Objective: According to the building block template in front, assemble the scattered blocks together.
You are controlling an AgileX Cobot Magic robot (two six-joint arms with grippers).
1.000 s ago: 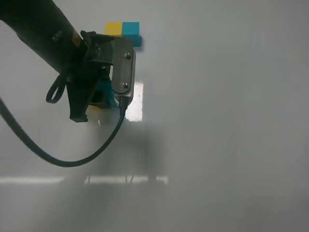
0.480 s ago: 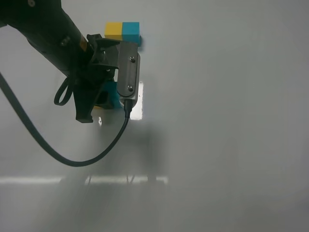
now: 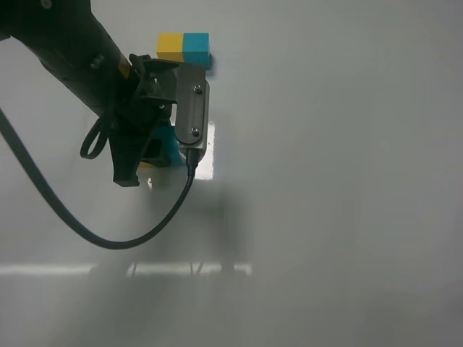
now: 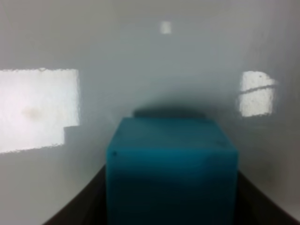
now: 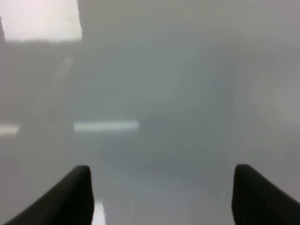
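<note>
The building block template (image 3: 183, 45), a yellow cube and a teal cube joined side by side, lies at the back of the white table (image 3: 325, 181). In front of it, my left gripper (image 3: 155, 149) is shut on the teal cube (image 3: 168, 144) of the scattered blocks. The left wrist view has this teal cube (image 4: 171, 171) filling the space between the dark fingers (image 4: 77, 213). A sliver of the yellow cube (image 3: 145, 164) peeks out under the gripper, right beside the teal one; whether they touch is hidden. My right gripper (image 5: 161, 197) is open over bare table.
A black cable (image 3: 65, 224) loops from the left arm down over the table's left side. Bright light patches (image 3: 206, 152) reflect off the glossy surface beside the gripper.
The left arm with the teal cube shifted slightly right a second ago, then stayed nearly still. The grip on the cube is unchanged.
</note>
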